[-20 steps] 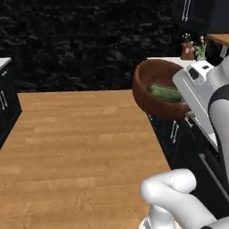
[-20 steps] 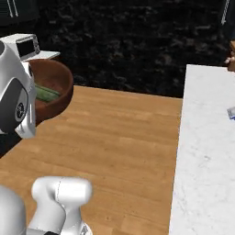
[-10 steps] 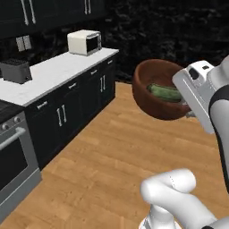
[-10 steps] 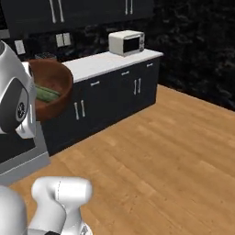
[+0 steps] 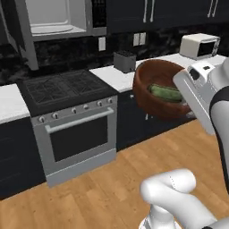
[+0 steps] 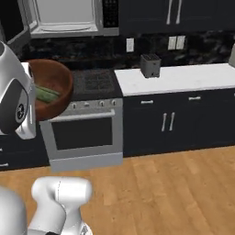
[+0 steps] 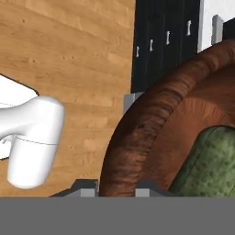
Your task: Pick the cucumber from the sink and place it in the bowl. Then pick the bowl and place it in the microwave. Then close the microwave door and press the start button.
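Gripper clamps the thick wall of the bowl, one dark tip on each side of the rim, and carries it raised in front of the arm with the cucumber lying inside. The whole scene has swung since half a second ago: the base has turned, so the long counter with the small white oven has slid off to the right. Beyond the bowl now stands the stove, and above it the microwave, its pale inside showing and the microwave door swung wide. By my reading the first step is done, and the bowl faces its target.
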Available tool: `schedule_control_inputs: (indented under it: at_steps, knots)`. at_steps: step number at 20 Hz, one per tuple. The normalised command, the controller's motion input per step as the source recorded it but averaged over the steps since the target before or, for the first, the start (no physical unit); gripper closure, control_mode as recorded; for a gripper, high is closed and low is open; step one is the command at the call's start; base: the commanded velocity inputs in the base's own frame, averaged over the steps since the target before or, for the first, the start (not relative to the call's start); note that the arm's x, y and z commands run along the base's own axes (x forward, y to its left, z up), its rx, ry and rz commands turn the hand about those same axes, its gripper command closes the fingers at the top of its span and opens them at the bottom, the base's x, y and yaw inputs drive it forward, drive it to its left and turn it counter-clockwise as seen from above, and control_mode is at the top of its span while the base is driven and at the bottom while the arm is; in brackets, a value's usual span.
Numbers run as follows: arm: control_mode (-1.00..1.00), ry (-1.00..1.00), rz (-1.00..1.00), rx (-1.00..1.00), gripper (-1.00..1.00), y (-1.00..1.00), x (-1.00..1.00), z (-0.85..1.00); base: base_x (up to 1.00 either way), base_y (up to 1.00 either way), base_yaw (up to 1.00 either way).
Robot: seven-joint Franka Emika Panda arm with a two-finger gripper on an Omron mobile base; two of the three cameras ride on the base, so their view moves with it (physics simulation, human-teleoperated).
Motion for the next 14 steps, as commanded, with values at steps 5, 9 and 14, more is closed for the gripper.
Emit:
schedule_control_inputs:
  at_steps: [5,9,14]
  knots:
    - [1.00,0.00,0.00,0.00,1.00,0.00,0.00,0.00,0.84,-0.24,0.75]
    - [1.00,0.00,0.00,0.00,1.00,0.00,0.00,0.00,0.90,-0.85,0.44]
    - [1.00,0.00,0.00,0.00,1.00,0.00,0.00,0.00,0.99,-0.83,0.39]
